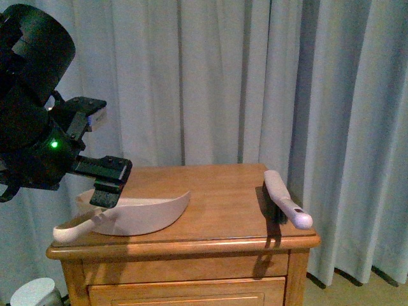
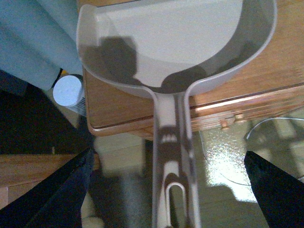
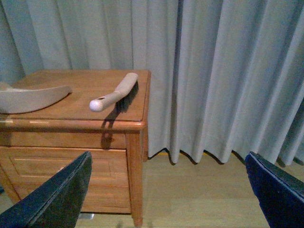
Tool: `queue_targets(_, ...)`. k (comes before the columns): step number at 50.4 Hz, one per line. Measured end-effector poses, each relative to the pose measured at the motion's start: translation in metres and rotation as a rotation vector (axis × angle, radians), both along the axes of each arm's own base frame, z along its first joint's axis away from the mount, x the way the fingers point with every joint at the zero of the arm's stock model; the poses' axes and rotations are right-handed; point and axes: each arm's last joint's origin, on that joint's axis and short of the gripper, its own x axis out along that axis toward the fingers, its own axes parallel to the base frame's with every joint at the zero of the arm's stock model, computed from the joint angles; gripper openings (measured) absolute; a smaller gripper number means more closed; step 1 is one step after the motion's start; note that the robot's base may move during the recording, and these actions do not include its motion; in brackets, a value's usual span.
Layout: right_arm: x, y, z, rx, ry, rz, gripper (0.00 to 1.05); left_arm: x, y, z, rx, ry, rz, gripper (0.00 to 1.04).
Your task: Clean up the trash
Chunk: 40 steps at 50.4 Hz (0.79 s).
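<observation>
The trash does not show in any of the three views, so I cannot tell where it lies. The inside of the beige dustpan [image 1: 137, 213] shows only its own bare surface and the shadow of the arm in the left wrist view.

The dustpan sits on the left part of the wooden nightstand [image 1: 217, 191], its open mouth turned toward the middle of the top and its long handle [image 2: 173, 142] jutting out past the front left edge. The left gripper [image 1: 99, 143] hangs above that handle with its fingers [image 2: 52, 190] spread wide; the handle runs between them, well apart from either one, and nothing is gripped.

On the right part of the top, well apart from the dustpan, a brush [image 1: 287, 201] stands on its dark bristles, its pale rounded handle end reaching past the front edge.

The right gripper [image 3: 167, 154] shows only in its own wrist view, out in front of the nightstand's right corner and low, fingers [image 3: 57, 194] spread wide and holding nothing.

Grey curtains [image 1: 255, 76] hang behind the nightstand. A white round container [image 1: 35, 293] stands on the floor by its left side.
</observation>
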Motion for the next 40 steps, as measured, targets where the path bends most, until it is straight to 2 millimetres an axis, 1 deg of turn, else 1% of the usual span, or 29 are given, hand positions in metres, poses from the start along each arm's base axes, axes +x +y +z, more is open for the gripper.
queue_targets(7,0.0,0.0,0.0,0.0,0.0,0.0,0.97,0.006,0.01,-0.008,0.009,0.004,0.01,0.97)
queue_targets(40,0.0,0.0,0.0,0.0,0.0,0.0,0.97,0.019,0.014,-0.052,0.0,0.094,-0.008,0.97)
